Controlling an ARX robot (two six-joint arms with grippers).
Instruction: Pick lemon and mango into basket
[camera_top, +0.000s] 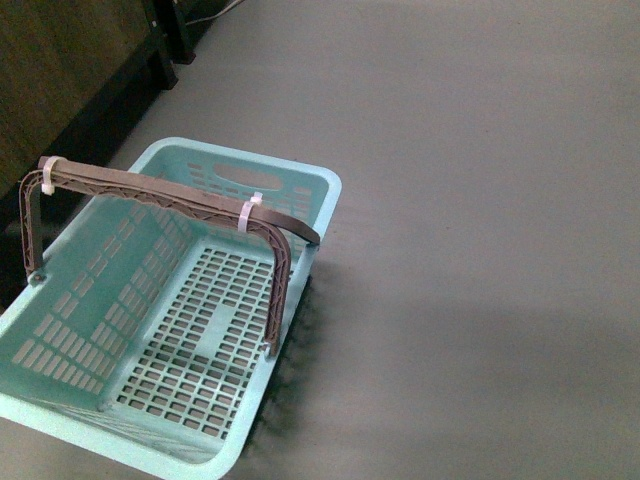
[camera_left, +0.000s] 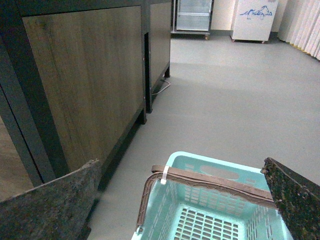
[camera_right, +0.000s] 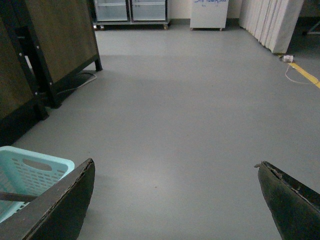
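Front view crops the basket (camera_top: 300, 190) at its near corner; left tool (camera_left: 180, 162) and right tool (camera_right: 175, 163) both gape, released.

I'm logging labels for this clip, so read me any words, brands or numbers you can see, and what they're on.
Nothing here can be read.
Blue marking on the white cabinet: too blurred to read.
No lettering shows on the basket.

The basket (camera_top: 95, 285), light teal plastic with slotted walls and floor, sits upright on the grey floor (camera_top: 480, 200) at the lower left of the front view. Its brown handle (camera_top: 150, 188) stands raised across the opening, with white zip ties (camera_top: 247, 213) near each bend.
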